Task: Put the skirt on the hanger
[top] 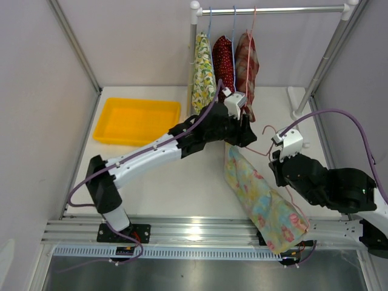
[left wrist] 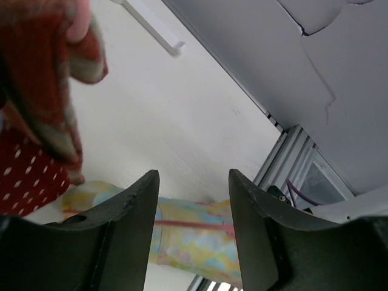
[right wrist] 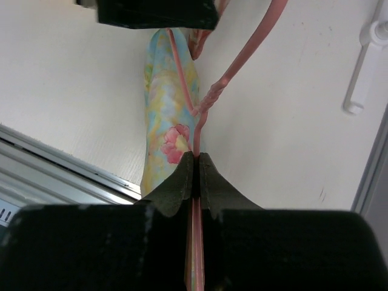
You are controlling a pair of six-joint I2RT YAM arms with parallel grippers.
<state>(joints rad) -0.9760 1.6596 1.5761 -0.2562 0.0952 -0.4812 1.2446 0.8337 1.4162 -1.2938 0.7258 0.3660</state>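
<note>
A pastel floral skirt [top: 260, 197] hangs on a pink wire hanger [top: 267, 151] and lies slanted across the table toward the front rail. My right gripper [top: 280, 162] is shut on the hanger's wire [right wrist: 197, 142], with the skirt [right wrist: 167, 115] beyond the fingertips. My left gripper [top: 245, 134] is open just above the skirt's top end; in the left wrist view its jaws stand wide apart with the skirt [left wrist: 194, 233] and the hanger's bar below them, not touched.
A clothes rail [top: 273, 10] at the back holds three hung garments [top: 224, 60] close behind my left gripper. A yellow tray [top: 136, 121] sits at the back left. The rail's white foot [top: 298, 103] stands at the right.
</note>
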